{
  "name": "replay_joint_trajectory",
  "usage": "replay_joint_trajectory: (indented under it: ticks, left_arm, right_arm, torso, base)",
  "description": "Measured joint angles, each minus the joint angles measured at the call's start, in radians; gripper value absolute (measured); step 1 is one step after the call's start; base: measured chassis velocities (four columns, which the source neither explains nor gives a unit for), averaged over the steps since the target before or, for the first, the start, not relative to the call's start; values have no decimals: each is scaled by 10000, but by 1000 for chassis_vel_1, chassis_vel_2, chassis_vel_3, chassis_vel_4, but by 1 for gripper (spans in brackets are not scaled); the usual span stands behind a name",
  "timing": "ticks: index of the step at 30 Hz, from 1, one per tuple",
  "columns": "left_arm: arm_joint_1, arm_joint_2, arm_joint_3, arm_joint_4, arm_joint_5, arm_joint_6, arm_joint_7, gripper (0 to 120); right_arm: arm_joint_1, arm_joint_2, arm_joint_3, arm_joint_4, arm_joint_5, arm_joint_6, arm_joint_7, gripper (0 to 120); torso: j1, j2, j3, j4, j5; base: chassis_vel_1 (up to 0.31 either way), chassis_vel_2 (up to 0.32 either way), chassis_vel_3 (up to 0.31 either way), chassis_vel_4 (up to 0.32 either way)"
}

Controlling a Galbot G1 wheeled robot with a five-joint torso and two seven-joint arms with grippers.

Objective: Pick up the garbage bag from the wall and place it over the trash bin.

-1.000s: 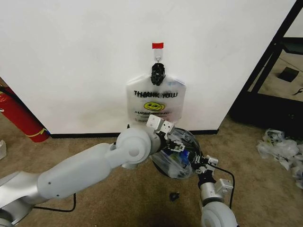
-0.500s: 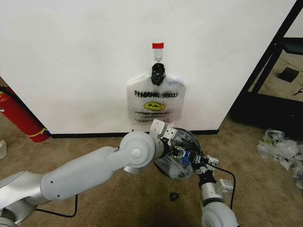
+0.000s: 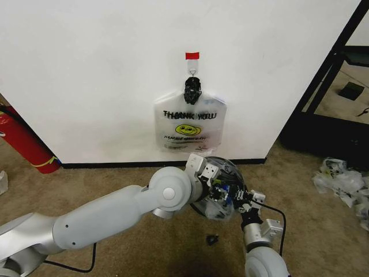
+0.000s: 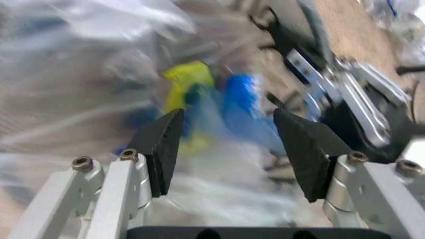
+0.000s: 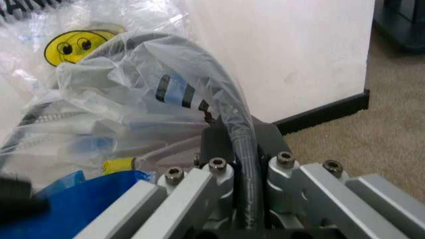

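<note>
One garbage bag, white with "THANK YOU" and a yellow smiley, hangs flat from the hook on the wall. Below it a second crumpled translucent bag with yellow and blue trash showing in it lies over the black trash bin. My left gripper reaches across into that bag; in the left wrist view it is open with the film between its fingers. On the right side of the bin my right gripper is shut on the plastic-covered rim.
A red fire extinguisher leans at the left by the baseboard. A heap of clear plastic scraps lies on the carpet at the right, beside a black shelf frame. A small black piece lies on the carpet near my right arm.
My left arm has slid right and lower, carrying its gripper farther over the bin and into the bag. The right gripper has kept its place on the rim.
</note>
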Motion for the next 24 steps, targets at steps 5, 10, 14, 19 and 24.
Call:
replay_joint_trajectory:
  ticks: [5, 10, 14, 19, 24]
  left_arm:
    - [-139, 127, 35, -32, -30, -4, 6, 55]
    - [-126, 233, 116, 139, 128, -6, 102, 56]
    - [-187, 407, 241, 264, 163, -7, 225, 55]
    - [-71, 386, 326, 319, 215, -7, 296, 48]
    - [-66, 416, 363, 260, 198, -7, 448, 30]
  right_arm:
    - [8, -27, -9, -23, 0, -1, -7, 0]
    - [15, -19, -61, -2, 9, -16, -12, 0]
    - [-1, -57, -57, 35, 12, -22, -13, 0]
    - [-12, -95, -50, 71, 29, -35, -13, 0]
    - [3, -129, -38, 76, 50, -58, -8, 0]
  torso:
    - [0, 0, 0, 1, 1]
    - [0, 0, 0, 0, 1]
    - [0, 0, 0, 2, 0]
    - [0, 0, 0, 0, 0]
    - [0, 0, 0, 0, 0]
  base:
    - [0, 0, 0, 0]
    - [0, 0, 0, 0]
    - [0, 0, 0, 0]
    - [0, 0, 0, 0]
    - [0, 0, 0, 0]
